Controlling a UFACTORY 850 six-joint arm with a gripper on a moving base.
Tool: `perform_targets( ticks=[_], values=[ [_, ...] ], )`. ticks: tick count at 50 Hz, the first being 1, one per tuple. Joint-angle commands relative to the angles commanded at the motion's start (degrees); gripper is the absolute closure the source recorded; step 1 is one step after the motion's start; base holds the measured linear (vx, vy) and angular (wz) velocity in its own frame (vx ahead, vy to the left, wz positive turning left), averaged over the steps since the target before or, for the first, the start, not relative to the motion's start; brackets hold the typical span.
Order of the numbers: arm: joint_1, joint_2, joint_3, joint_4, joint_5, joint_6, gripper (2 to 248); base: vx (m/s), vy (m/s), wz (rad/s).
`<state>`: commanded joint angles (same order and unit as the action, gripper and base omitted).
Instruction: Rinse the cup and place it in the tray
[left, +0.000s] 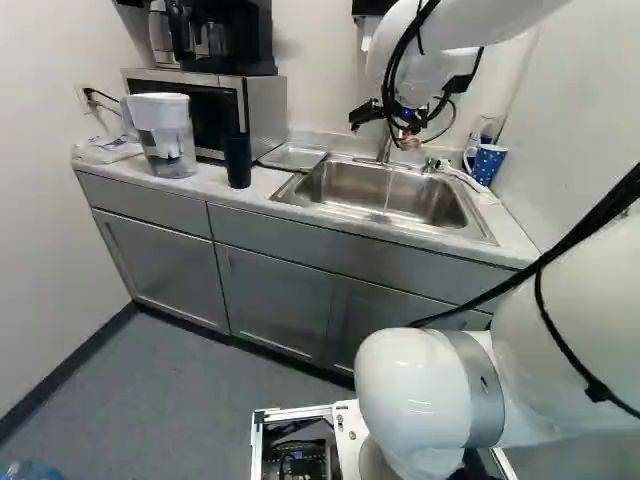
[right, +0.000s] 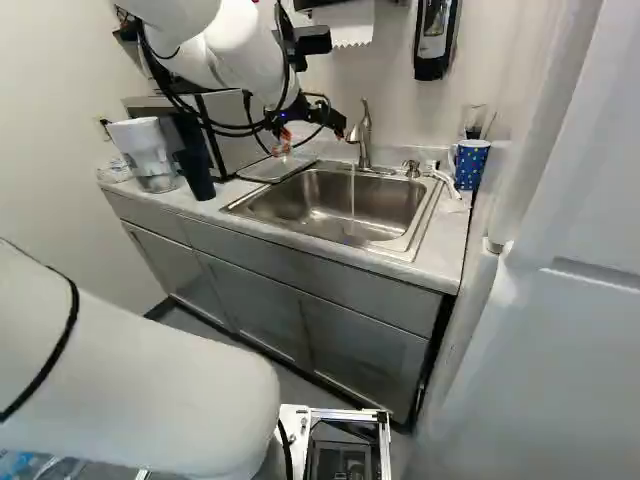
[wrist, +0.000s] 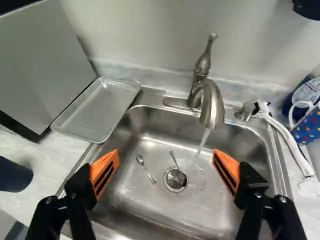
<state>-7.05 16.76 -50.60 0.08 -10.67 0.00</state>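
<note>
1. Left base view: the arm (left: 480, 20) reaches over the sink (left: 435, 200). On the counter (left: 212, 185), a dark tumbler (left: 237, 160) stands upright near the water filter pitcher (left: 165, 140), and a blue polka-dot mug (left: 487, 163) stands at the sink's far side. The task's cup could be either; the mug seems likelier, being beside the washing things.

2. Right base view: water (right: 353, 190) runs from the faucet (right: 364, 135) into the sink, presumably so the cup can be rinsed at once. The mug stands upright by the wall, just past the scrub brush (right: 443, 181), probably kept within easy reach of the basin.

3. Wrist view: the metal tray (wrist: 97, 110) lies flat between the microwave (wrist: 45, 65) and the sink, likely so a wet cup has a short trip and drips stay contained. Two spoons (wrist: 146, 169) lie in the basin near the drain (wrist: 175, 179), one reaching into it.

4. The fingers (wrist: 105, 172) are spread wide over the basin, holding nothing. The mug lies well outside one finger, beyond the brush, its handle towards the sink; the tumbler lies outside the other, past the tray.
</note>
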Motion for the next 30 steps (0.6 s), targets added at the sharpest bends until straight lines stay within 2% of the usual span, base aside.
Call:
perform_targets(
  ticks=[30],
  values=[
    [6.1, -2.6, -2.3, 0.0, 3.2, 0.0, 3, 0.0, 0.0, 0.0]
  ],
)
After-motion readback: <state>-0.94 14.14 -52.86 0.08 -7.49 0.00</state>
